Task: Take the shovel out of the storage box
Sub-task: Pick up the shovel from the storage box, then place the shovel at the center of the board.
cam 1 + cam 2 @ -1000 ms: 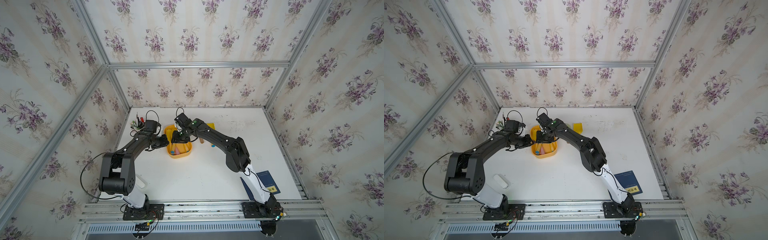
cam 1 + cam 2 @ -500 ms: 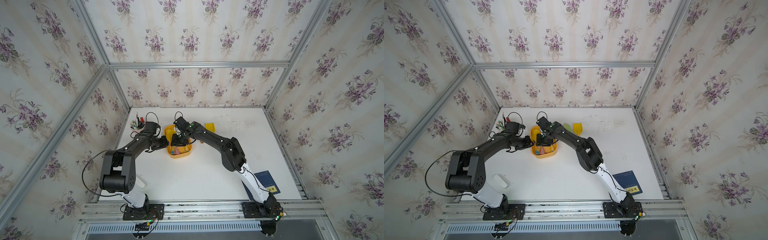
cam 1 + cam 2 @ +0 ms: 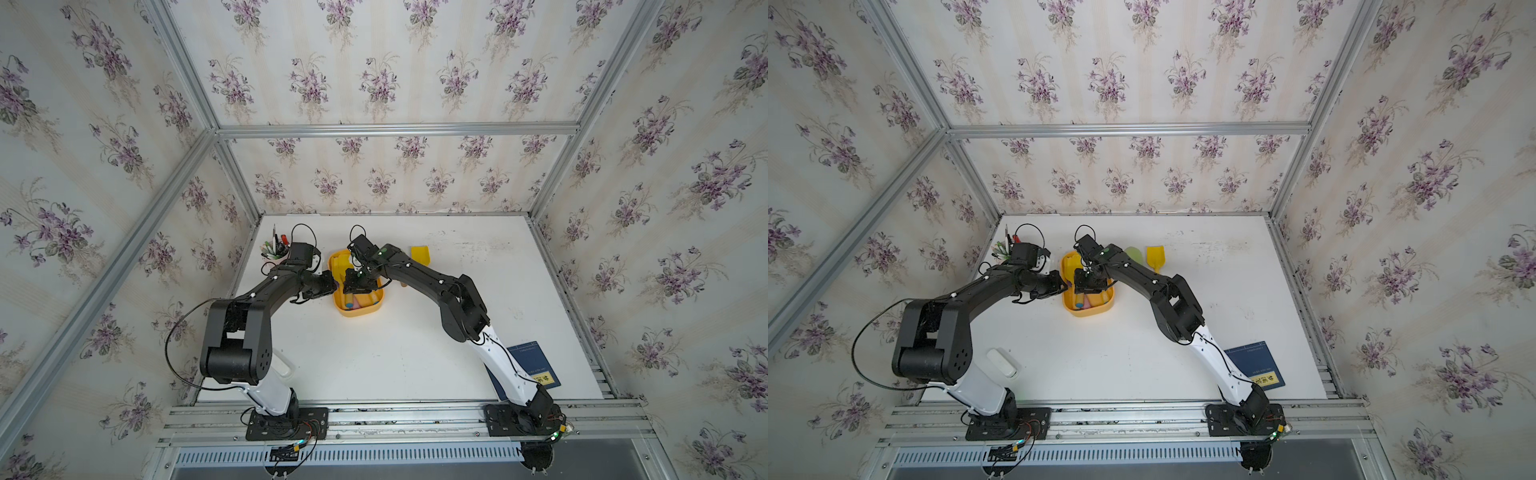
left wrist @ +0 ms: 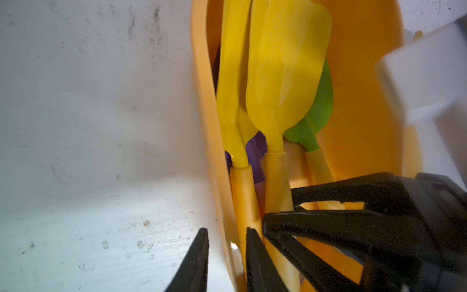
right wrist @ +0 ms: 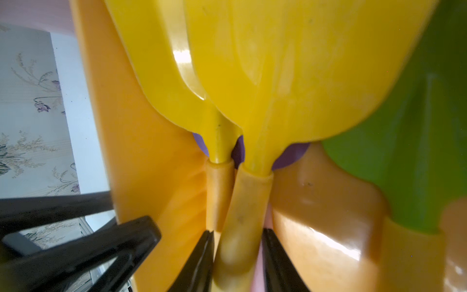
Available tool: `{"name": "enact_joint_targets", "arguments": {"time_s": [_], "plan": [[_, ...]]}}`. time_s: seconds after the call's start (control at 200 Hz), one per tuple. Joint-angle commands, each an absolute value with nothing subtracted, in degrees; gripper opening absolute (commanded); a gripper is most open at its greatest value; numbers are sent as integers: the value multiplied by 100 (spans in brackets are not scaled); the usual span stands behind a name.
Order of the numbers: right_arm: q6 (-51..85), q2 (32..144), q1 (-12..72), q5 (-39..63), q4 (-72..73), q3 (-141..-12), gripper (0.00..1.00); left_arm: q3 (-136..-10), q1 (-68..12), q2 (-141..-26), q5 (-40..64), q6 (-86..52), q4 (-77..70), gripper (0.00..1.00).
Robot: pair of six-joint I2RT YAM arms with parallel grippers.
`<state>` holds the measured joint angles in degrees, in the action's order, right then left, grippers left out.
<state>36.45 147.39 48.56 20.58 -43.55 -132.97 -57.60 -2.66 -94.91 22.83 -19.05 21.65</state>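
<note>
The yellow-orange storage box sits at the table's back left, with several toy shovels lying in it. My left gripper is shut on the box's left wall, one finger outside and one inside. My right gripper reaches down into the box. It is closing on the orange handle of a yellow-bladed shovel. A second yellow shovel, a green one and a purple one lie beside and under it.
A yellow shovel and a pale green one lie on the table right of the box. A pink pen cup stands behind the left arm. A blue book lies front right, and a white object front left.
My right gripper has come down into the box and its jaws are closing onto the shovel's handle. The left gripper has kept its hold on the box wall.
</note>
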Motion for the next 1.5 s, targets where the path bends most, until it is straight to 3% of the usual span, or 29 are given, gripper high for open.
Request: {"name": "enact_joint_targets", "arguments": {"time_s": [0.0,0.4,0.669,0.914,1.079,1.239,1.494], "plan": [[3613,14801,4852,1978,-4465,-13315,28,-5792,-264,-9514,2300,-1877,2135,27],[3534,14512,4826,1943,-4291,-13079,15,-5860,-264,-9427,2318,-1876,2199,29],[3444,13800,4704,1801,-3966,-12541,9,-5853,-263,-8954,2398,-1990,2277,40],[3210,13176,4430,1731,-3991,-12102,8,-5543,-272,-8728,3484,-2690,1408,47],[2882,12219,3921,1540,-4202,-11206,8,-5585,-342,-8680,3601,-2857,1247,50],[2376,11352,2932,1628,-4669,-10238,8,-5676,-448,-8698,3529,-2850,1324,53],[1891,10998,1726,1576,-4983,-9241,8,-5866,-635,-8828,3297,-2781,1462,54]]}}
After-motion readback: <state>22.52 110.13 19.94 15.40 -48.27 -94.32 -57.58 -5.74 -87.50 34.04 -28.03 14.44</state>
